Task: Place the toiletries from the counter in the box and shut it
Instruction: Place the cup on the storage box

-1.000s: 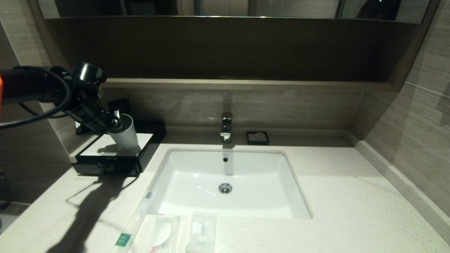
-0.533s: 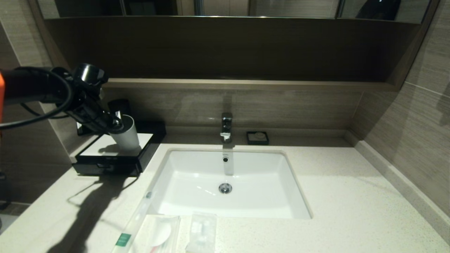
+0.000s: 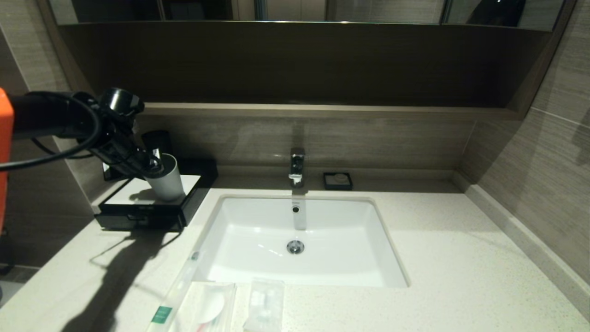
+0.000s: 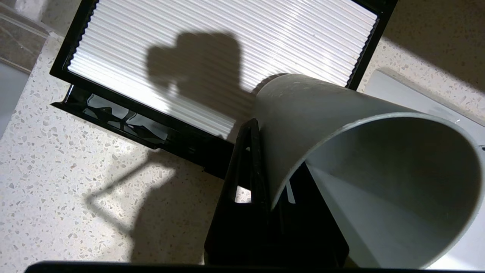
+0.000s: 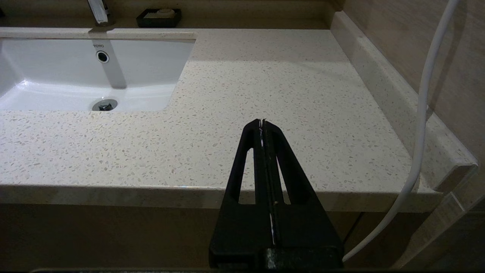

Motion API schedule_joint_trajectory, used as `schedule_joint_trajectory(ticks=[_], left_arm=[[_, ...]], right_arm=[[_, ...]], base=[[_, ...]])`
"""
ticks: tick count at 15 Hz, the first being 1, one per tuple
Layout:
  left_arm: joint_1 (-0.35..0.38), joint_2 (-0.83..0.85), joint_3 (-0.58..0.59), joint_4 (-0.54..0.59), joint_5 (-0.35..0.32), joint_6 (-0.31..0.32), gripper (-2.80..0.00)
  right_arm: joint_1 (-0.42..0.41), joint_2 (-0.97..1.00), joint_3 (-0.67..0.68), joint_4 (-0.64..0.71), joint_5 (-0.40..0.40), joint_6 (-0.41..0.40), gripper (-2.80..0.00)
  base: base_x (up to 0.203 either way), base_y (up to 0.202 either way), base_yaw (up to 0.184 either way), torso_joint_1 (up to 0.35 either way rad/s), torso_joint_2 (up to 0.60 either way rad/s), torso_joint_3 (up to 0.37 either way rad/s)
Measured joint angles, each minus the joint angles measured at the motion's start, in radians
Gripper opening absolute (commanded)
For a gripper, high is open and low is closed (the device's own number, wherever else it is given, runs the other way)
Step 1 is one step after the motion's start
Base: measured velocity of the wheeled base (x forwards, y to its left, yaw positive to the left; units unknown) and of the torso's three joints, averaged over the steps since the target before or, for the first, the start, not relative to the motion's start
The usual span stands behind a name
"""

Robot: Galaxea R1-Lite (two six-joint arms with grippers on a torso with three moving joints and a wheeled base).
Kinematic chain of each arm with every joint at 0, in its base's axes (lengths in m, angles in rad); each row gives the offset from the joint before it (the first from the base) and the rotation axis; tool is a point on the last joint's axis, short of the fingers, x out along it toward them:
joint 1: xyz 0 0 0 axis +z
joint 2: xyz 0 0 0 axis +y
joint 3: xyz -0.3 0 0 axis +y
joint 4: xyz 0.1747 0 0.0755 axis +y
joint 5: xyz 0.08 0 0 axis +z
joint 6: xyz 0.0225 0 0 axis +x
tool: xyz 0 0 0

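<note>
My left gripper [image 3: 154,163] is shut on the rim of a grey plastic cup [image 3: 168,182]. It holds the cup tilted just over the white top of the black box [image 3: 138,216] at the counter's far left. In the left wrist view one finger [image 4: 246,163] is outside the cup [image 4: 341,125] wall and the other is inside, above the ribbed white box top [image 4: 265,38]. The toiletries lie at the counter's front edge: a long packet with a green label [image 3: 177,290], a flat packet [image 3: 207,304] and a small packet [image 3: 265,306]. My right gripper [image 5: 262,123] is shut and empty at the counter's front right edge.
The white sink basin [image 3: 322,258] sits in the middle of the speckled counter [image 3: 461,276], with a faucet [image 3: 297,167] behind it. A small black square dish [image 3: 338,180] stands right of the faucet. A white cable [image 5: 420,132] hangs beside my right arm. Walls close the back and the right.
My left gripper has moved a little to the right and down with the cup, bringing it closer to the box top. Nothing else has moved.
</note>
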Motion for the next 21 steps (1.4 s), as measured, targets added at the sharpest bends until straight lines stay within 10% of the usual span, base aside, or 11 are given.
schedule_joint_trajectory(ticks=[5,7,21], left_arm=[[0.0,0.003,0.0,-0.005,0.0,0.0,-2.8],[0.0,0.003,0.0,-0.006,0.0,0.0,0.0],[0.0,-0.015,-0.001,-0.062,0.005,0.002,0.0]], right_arm=[[0.0,0.0,0.0,0.0,0.0,0.0,-2.8],[0.0,0.0,0.0,0.0,0.0,0.0,-2.8],[0.0,0.0,0.0,0.0,0.0,0.0,-2.8]], base=[[0.0,0.0,0.0,0.0,0.0,0.0],[0.0,0.0,0.0,0.0,0.0,0.0],[0.0,0.0,0.0,0.0,0.0,0.0]])
